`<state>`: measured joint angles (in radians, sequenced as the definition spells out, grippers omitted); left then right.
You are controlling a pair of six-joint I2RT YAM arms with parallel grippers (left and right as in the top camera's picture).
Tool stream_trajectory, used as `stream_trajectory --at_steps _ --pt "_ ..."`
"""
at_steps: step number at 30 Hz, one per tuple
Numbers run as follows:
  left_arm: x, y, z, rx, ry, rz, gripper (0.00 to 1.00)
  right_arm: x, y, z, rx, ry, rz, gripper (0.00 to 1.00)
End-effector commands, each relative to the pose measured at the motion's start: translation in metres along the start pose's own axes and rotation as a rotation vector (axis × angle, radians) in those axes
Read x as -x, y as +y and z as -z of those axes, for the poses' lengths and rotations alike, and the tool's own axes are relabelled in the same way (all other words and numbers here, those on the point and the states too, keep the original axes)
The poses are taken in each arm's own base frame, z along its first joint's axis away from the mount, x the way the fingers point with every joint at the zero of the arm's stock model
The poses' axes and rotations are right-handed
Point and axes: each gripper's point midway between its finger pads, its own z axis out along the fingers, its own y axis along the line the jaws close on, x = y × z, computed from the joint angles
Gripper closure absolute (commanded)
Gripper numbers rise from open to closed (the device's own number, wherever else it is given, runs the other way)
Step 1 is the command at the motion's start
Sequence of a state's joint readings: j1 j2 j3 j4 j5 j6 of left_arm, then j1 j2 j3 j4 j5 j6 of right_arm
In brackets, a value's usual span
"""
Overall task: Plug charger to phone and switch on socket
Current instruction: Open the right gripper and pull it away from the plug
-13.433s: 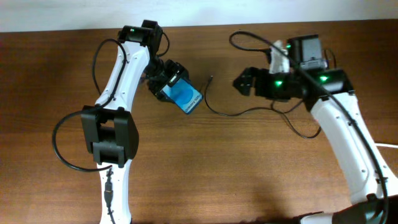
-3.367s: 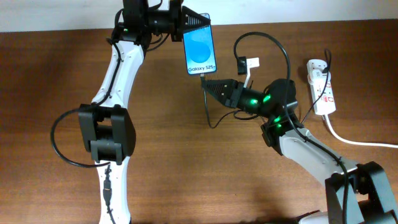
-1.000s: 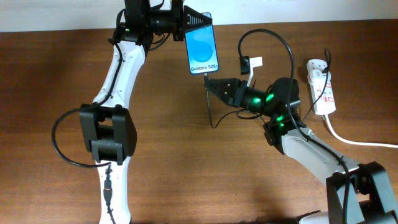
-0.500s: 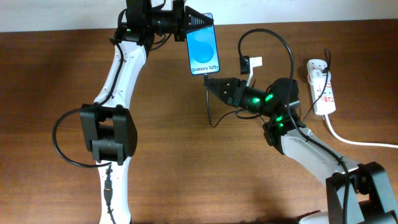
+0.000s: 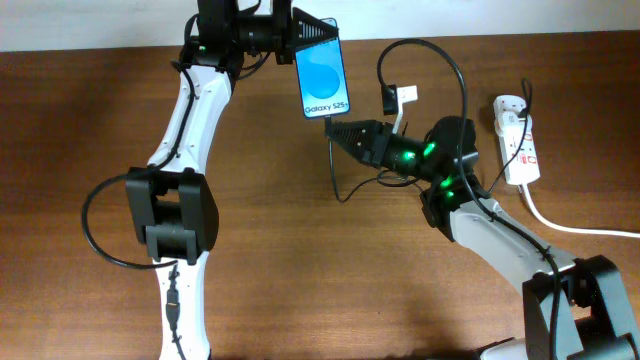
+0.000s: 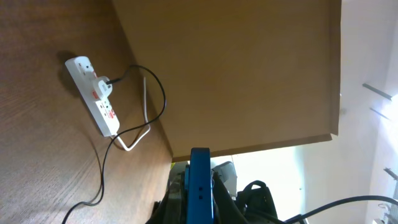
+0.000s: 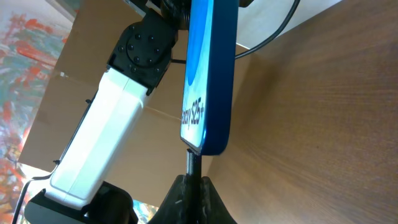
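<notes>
Right gripper (image 5: 340, 131) first: closed right down on the charger (image 5: 333, 168) just behind its plug tip (image 7: 193, 160), nothing else touched. From the right wrist view, fingers (image 7: 183, 202) pinched together, the short dark tip standing up between them.

Directly beyond that tip, the phone (image 5: 323, 78), held off the table (image 5: 80, 150) by the left gripper (image 5: 308, 27), clamped on its upper end. Screen toward the overhead camera, long axis running from the left gripper down toward the right one, bottom edge nearest the plug tip.

Plug axis in line with that long axis, tip meeting the bottom edge at about its middle. Touching, by the look of the right wrist view, but impossible to tell whether seated in the port or merely resting against it.

Coming move, as a judgement: the right gripper opening, letting go of the plug and backing away from the phone.

Socket (image 5: 517, 138) flat on the table, well off on the right arm's side, nearer that arm than the left, red switch marks showing.
</notes>
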<state>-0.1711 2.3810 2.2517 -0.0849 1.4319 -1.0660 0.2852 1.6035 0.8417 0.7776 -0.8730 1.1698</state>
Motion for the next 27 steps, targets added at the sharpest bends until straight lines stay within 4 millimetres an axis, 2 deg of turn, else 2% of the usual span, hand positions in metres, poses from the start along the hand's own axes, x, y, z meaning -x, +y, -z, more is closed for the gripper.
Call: stream_trajectory --at_steps 1,4,9,12,16,19,21,25,27 --pt "-0.023 -0.027 -0.017 -0.060 0.120 -0.021 1.00 0.032 0.006 -0.004 -0.029 -0.111 0.070 0.92" --pt "-0.023 -0.027 -0.016 -0.060 0.119 -0.022 1.00 0.024 0.001 -0.004 -0.039 -0.068 0.087 0.66" --pt "-0.023 -0.027 -0.015 -0.060 0.117 -0.036 1.00 0.019 0.000 0.002 -0.024 -0.013 0.111 0.47" --pt "-0.019 -0.025 -0.006 -0.055 0.100 -0.036 1.00 0.034 -0.022 0.031 -0.077 -0.009 0.114 0.28" --pt "-0.021 -0.026 -0.005 -0.066 0.114 -0.080 1.00 0.067 -0.040 0.080 -0.119 -0.071 0.103 0.11" --pt "-0.024 -0.021 -0.005 -0.071 0.120 -0.102 1.00 0.076 -0.051 0.106 -0.142 -0.083 0.089 0.01" --pt "-0.030 -0.008 -0.010 -0.071 0.129 -0.074 1.00 0.075 -0.066 0.119 -0.188 -0.084 0.065 0.02" --pt "-0.040 0.029 -0.013 -0.043 0.110 -0.018 1.00 0.063 -0.082 0.123 -0.254 -0.035 0.056 0.02" --pt "-0.042 0.052 -0.014 -0.004 0.078 0.026 1.00 0.067 -0.085 0.125 -0.308 -0.019 0.082 0.02"
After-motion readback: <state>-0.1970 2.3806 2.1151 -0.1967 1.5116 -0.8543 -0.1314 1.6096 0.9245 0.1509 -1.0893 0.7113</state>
